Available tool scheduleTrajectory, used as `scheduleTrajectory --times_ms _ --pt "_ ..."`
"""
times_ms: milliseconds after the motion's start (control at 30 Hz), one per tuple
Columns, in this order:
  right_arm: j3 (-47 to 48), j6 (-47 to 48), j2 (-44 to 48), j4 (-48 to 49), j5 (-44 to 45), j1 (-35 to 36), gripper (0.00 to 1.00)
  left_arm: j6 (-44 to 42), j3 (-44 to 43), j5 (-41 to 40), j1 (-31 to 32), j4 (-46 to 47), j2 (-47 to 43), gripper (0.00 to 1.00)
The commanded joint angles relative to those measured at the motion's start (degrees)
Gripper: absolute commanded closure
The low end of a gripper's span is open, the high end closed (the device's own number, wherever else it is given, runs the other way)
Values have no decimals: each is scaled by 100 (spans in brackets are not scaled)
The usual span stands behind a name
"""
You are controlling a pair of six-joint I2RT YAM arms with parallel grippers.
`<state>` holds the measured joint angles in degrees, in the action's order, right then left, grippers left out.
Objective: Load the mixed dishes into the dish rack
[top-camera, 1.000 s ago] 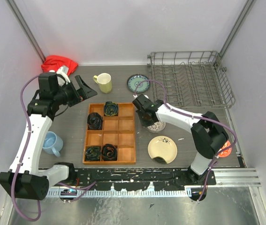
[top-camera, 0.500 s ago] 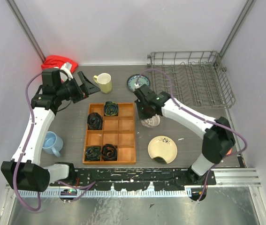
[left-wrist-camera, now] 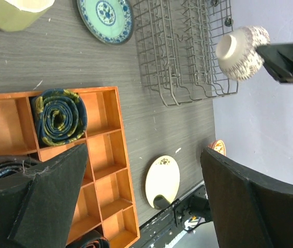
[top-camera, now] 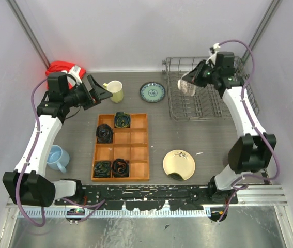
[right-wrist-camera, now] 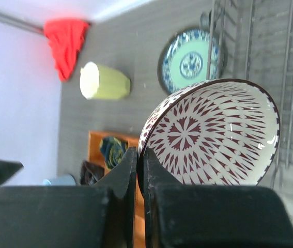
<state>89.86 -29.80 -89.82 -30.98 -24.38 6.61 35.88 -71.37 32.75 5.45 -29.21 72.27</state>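
Your right gripper pinches a bowl over the rack, left gripper open; mug, cup, small plate, large plate remain unloaded

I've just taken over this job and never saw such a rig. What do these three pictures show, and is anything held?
Two robot arms stand at the near edge of the table. One picture looks down from above; the other two come from a camera on each wrist. The right claw is shut on a patterned bowl, holding it tilted over the dish rack. The left claw is open and empty, near the yellow mug. On the table also lie a teal plate, a cream plate, a blue cup, a wooden tray and a red cloth.
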Motion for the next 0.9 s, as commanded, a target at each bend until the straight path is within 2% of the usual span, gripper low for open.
scheduleTrajectory --times_ms 0,133,267,333,567,867 --pt "242 -1261 -834 2499 -1933 -577 99 -32 -129 116 -3 562 6 2" --pt "556 -3043 -2103 4933 -2511 -856 99 -167 -32 -162 -1 664 4 2" --pt "1404 -4843 -3443 7002 -2395 -959 99 -197 -81 -267 0 723 291 2" --pt "1999 -5663 -4143 7710 -2227 -975 99 -255 -184 -296 0 723 363 2" --pt "3749 -6399 -5780 7870 -1723 -1012 99 -396 -401 -606 -5 715 490 2" --pt "4151 -6537 -6307 7610 -1560 -1164 99 -345 -462 -674 -7 940 820 2"
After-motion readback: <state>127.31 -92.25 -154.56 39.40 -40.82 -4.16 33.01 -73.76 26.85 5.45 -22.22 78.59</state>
